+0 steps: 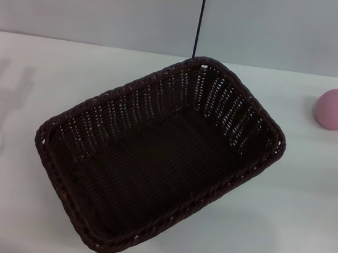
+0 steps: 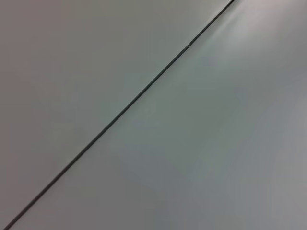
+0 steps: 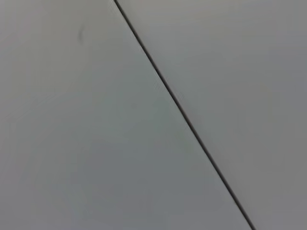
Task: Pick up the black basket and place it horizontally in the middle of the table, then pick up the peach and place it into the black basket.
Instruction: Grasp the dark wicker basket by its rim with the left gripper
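black basket (image 1: 152, 155) askew on white table (image 1: 309, 201), peach (image 1: 336, 109) apart.

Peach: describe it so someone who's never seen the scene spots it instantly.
Start at the white table with the big dark basket lying askew in the middle. Look past the basket's far right corner: the peach sits alone there, apart from it. It's the only small, round, pink thing, with a tiny green leaf mark.

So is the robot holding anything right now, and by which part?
Nothing is held. The black basket sits skewed on the table, the peach lies apart; neither gripper is in view.
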You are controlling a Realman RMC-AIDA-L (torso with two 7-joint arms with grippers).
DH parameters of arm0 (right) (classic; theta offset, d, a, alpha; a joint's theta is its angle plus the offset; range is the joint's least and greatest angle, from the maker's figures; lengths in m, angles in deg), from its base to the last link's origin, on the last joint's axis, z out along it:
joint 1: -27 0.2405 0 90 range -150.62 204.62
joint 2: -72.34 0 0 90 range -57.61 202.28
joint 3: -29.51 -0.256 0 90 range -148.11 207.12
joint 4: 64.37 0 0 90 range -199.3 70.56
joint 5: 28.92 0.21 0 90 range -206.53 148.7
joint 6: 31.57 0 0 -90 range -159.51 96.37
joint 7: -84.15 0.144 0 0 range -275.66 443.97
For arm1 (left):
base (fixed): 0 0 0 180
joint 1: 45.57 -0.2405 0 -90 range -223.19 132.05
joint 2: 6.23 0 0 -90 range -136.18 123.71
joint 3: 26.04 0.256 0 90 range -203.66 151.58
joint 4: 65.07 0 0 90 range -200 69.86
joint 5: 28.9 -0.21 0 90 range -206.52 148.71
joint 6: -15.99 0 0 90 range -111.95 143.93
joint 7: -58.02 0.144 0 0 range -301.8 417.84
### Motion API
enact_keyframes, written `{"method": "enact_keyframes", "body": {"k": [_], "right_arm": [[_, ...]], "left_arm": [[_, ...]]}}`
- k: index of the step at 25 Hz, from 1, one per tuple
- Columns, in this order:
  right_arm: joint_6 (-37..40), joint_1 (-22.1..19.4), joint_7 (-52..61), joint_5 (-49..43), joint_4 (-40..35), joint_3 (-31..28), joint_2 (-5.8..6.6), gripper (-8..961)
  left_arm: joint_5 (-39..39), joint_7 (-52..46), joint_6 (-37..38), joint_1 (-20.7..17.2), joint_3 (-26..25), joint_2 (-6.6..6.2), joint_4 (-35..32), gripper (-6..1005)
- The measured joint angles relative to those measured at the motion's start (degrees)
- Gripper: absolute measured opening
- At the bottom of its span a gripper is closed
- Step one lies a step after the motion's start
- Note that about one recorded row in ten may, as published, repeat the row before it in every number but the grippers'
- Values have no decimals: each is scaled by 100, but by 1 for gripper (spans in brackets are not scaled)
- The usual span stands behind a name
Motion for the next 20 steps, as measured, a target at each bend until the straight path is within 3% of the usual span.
{"method": "enact_keyframes", "body": {"k": [20], "right_arm": [[1,-126,55,2,111,43,-14,511]], "left_arm": [[23,-2,-300,-358,4,-25,-214,772]]}}
